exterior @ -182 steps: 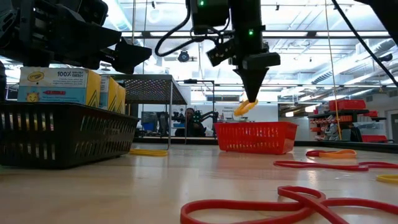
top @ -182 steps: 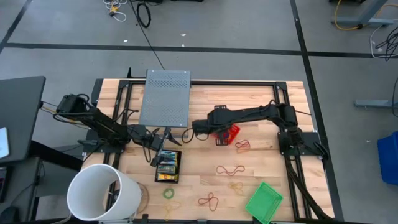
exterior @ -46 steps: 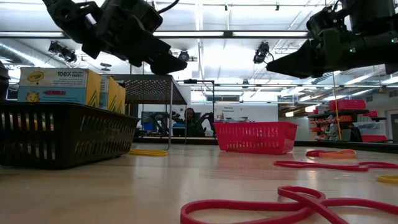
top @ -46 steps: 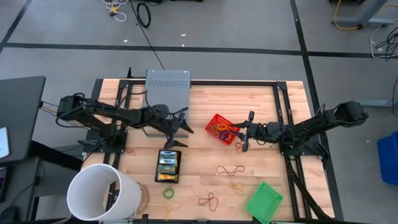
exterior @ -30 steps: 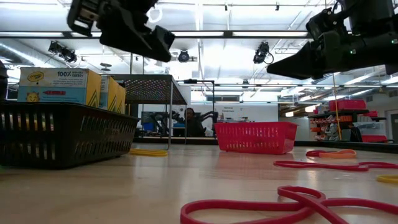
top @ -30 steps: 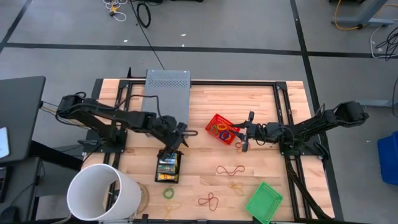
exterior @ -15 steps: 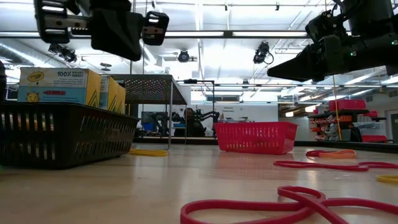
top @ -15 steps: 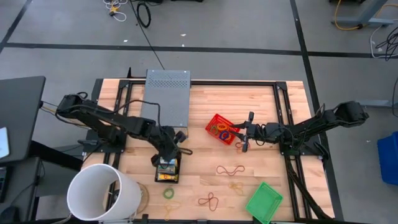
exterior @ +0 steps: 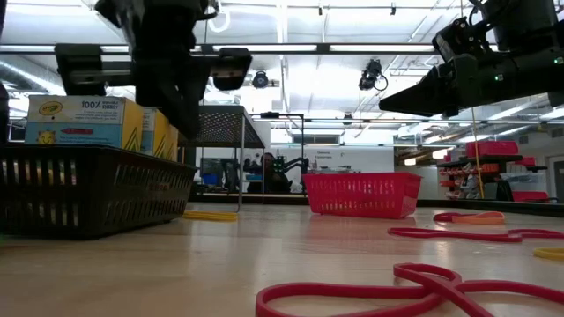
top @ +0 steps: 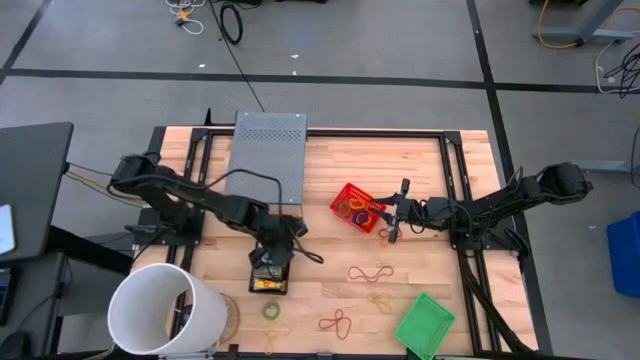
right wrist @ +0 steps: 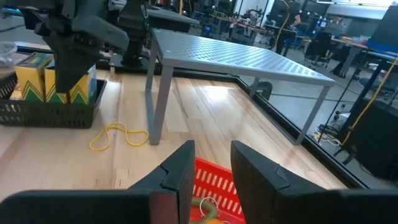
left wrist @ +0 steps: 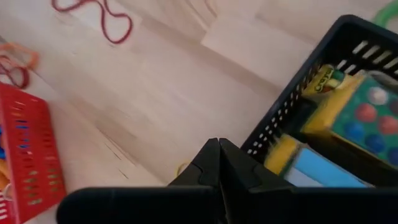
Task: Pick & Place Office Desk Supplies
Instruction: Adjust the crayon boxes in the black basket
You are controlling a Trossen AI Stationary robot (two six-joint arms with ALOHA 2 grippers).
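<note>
Your left end effector [top: 270, 262], fingers pressed together, hangs over the black basket [top: 270, 268] of crayon boxes [exterior: 86, 121]; the right end effector [top: 392, 216], fingers spread, waits by the red basket [top: 357, 208]. Rubber bands [top: 370, 272] litter the desk [top: 330, 160].

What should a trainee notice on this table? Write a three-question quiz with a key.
1. True or false: the left gripper is shut, over the basket that holds the crayon boxes.
2. What lies in the red basket? A: crayon boxes. B: rubber bands. C: a pen.
3. Fill in: the crayon boxes stand in the ___ basket.

Key: 1 true. 2 B. 3 black.
</note>
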